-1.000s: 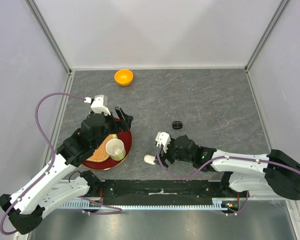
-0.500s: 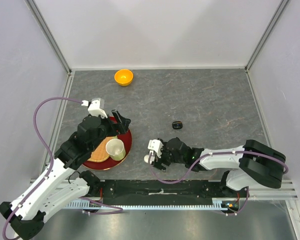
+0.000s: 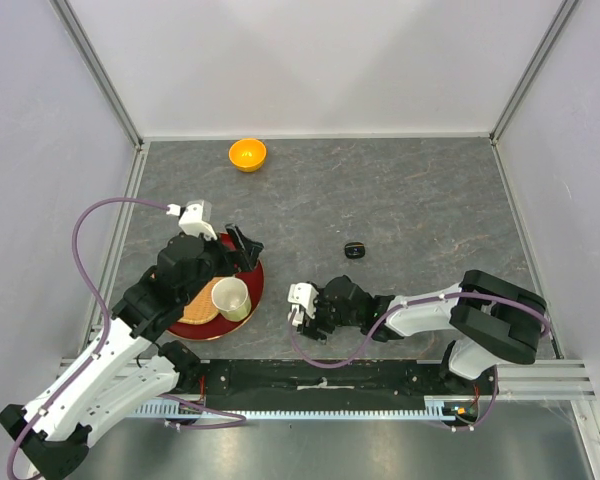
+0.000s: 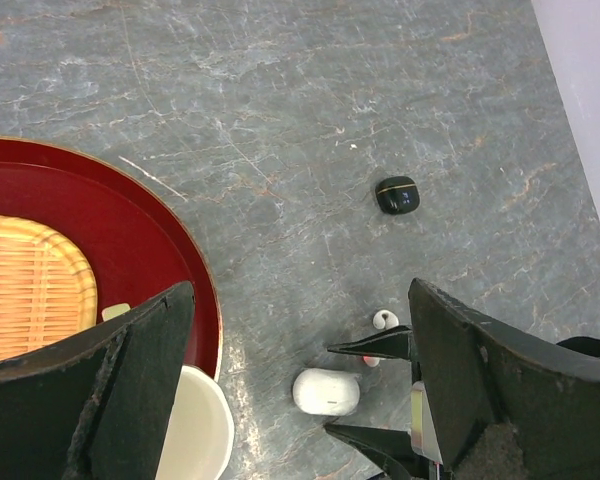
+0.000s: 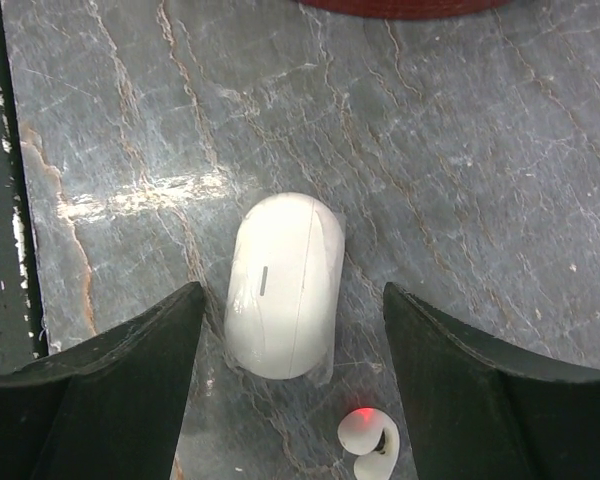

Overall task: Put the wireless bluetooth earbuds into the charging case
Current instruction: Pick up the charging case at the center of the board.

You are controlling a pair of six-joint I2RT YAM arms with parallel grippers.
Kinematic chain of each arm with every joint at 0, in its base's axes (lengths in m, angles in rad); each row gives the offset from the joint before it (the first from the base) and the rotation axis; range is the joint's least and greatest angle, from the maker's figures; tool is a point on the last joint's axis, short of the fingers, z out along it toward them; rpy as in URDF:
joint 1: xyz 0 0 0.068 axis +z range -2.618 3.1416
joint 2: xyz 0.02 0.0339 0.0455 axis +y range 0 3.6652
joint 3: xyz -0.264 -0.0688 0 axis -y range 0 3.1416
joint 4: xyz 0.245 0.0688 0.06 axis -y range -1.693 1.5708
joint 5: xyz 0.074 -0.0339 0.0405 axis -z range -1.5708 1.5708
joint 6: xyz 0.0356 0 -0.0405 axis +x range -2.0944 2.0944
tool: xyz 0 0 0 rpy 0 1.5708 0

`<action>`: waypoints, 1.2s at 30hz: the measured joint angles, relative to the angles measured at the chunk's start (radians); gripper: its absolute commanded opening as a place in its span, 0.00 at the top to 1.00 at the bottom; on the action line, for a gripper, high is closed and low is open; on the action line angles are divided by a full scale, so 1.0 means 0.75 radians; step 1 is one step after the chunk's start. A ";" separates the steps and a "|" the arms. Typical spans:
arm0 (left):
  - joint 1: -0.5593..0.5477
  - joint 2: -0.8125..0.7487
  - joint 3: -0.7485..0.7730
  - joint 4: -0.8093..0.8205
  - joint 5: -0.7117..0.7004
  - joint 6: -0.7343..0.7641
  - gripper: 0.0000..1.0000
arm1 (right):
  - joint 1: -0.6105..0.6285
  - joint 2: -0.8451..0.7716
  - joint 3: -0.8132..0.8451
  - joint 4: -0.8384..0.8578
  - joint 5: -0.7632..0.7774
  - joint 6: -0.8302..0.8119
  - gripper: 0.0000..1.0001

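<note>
Jaws of the left gripper (image 3: 242,243) stood spread above the far rim of the red tray (image 3: 254,292), which lay toward the near left corner of the table (image 3: 430,190). On the tray we saw a pale cup (image 3: 230,298). An orange bowl (image 3: 247,154) sat by the far edge, and a small black case (image 3: 355,250) lay about the middle of the table. The right gripper (image 3: 305,322) was low beside the tray, close to the near edge; from this view we could not tell what was under it.

From the left wrist, the wide gap between the two dark fingers (image 4: 130,370) held nothing. Below them we saw a woven mat (image 4: 30,290) on the tray. A white case (image 4: 326,391) lay closed just in front of the right gripper's tips, and one white earbud (image 4: 384,320) lay just beside it.

From the right wrist, the white case lay between the two fingers (image 5: 120,370), which were apart from it on both sides. The white earbud lay touching the table, just beside the case's end, away from the near edge, and a red light showed on it.
</note>
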 measured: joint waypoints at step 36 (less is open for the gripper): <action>0.002 -0.086 -0.005 0.032 0.058 -0.011 0.02 | 0.003 -0.229 0.075 -0.280 0.079 0.094 1.00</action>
